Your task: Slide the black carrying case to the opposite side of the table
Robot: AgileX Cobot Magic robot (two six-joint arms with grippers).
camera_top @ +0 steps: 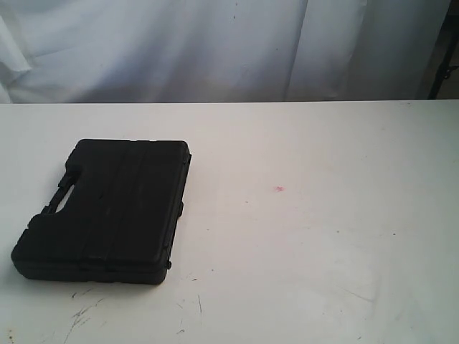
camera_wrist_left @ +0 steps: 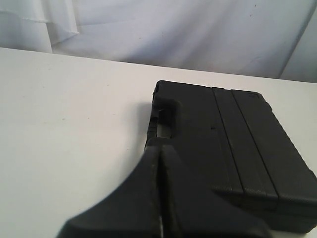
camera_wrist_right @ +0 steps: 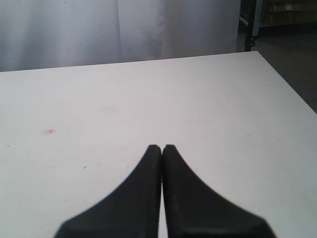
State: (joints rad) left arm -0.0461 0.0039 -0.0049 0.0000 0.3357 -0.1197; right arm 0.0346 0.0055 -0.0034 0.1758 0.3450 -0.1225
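The black carrying case (camera_top: 107, 211) lies flat on the left part of the white table (camera_top: 323, 236), its handle cutout on its left side. Neither gripper shows in the exterior view. In the left wrist view the case (camera_wrist_left: 233, 148) fills the frame's right half, and my left gripper (camera_wrist_left: 159, 148) is shut, its black fingers pressed together with their tips near the handle corner of the case; whether they touch it I cannot tell. My right gripper (camera_wrist_right: 162, 147) is also shut, holding nothing, over bare white table (camera_wrist_right: 223, 114).
A small pink mark (camera_top: 280, 189) sits near the table's middle. Dark scuffs and scratches (camera_top: 82, 312) lie near the front edge below the case. A white curtain (camera_top: 215, 43) hangs behind the table. The table's corner and a dark floor (camera_wrist_right: 292, 54) show in the right wrist view.
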